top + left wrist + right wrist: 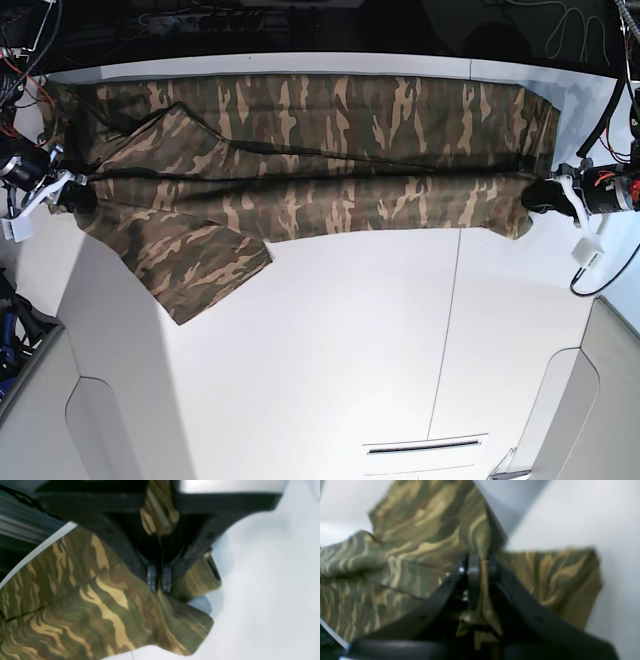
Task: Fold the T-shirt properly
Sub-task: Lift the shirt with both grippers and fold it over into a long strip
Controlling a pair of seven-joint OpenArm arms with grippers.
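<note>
A: Where does the T-shirt [320, 160] lie?

B: It is spread in a long band across the far part of the white table [350, 340], reaching almost from one side to the other. One sleeve [200, 270] sticks out toward the near side, at the left of the base view.

A: What is the left gripper [159, 578] doing?

B: Its jaws are clenched on a bunched edge of the shirt. In its wrist view cloth runs up between the two fingers. In the base view it sits at the band's right end.

A: And the right gripper [481, 565]?

B: It too is clamped on a pinch of the cloth, with fabric pressed between the black fingers [473, 567]. It is at the band's left end, near the table's edge.
</note>
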